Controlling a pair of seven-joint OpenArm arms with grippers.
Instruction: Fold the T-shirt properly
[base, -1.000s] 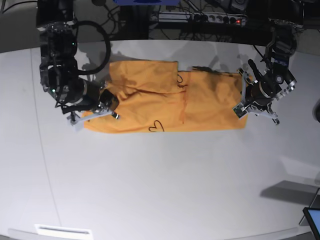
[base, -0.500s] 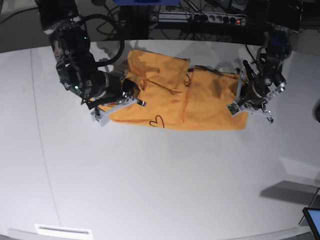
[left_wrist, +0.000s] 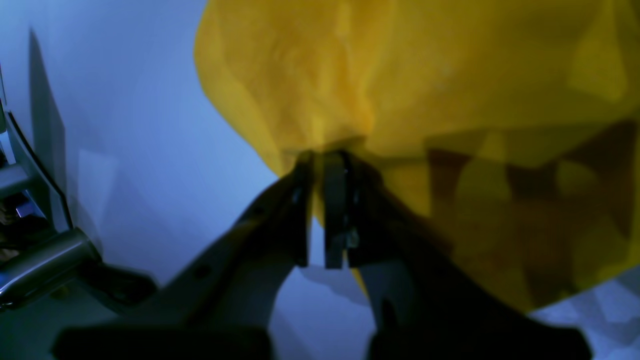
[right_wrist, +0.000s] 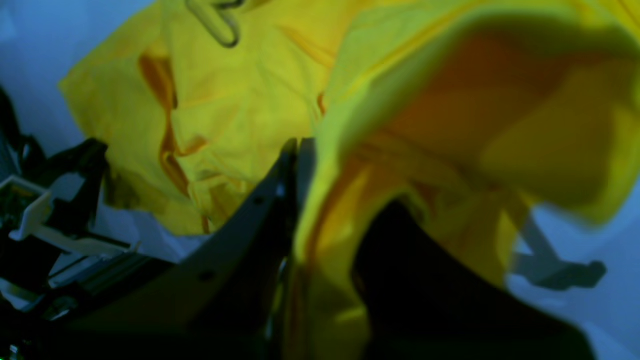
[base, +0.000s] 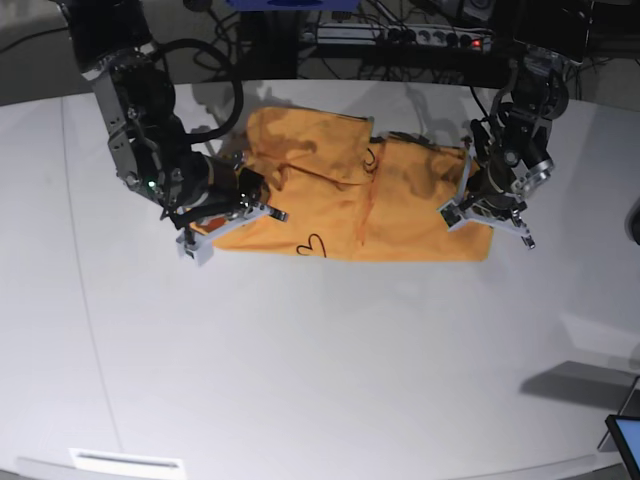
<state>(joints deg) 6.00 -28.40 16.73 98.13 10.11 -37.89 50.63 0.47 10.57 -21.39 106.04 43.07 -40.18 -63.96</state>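
Observation:
The orange-yellow T-shirt lies partly folded on the white table, with a dark heart outline near its front edge. My right gripper, on the base view's left, is shut on the shirt's left edge. In the right wrist view, cloth bunches around the closed gripper. My left gripper, on the base view's right, is shut on the shirt's right edge. The left wrist view shows that gripper pinching a fold of the shirt well above the table.
A power strip and cables run along the table's far edge. A tablet corner sits at the front right, and a white label at the front left edge. Bare table surface lies in front of the shirt.
My right gripper has carried the shirt's left edge to the right, bunching the cloth. My left gripper has moved left, in over the shirt's right edge. The shirt now spans less width.

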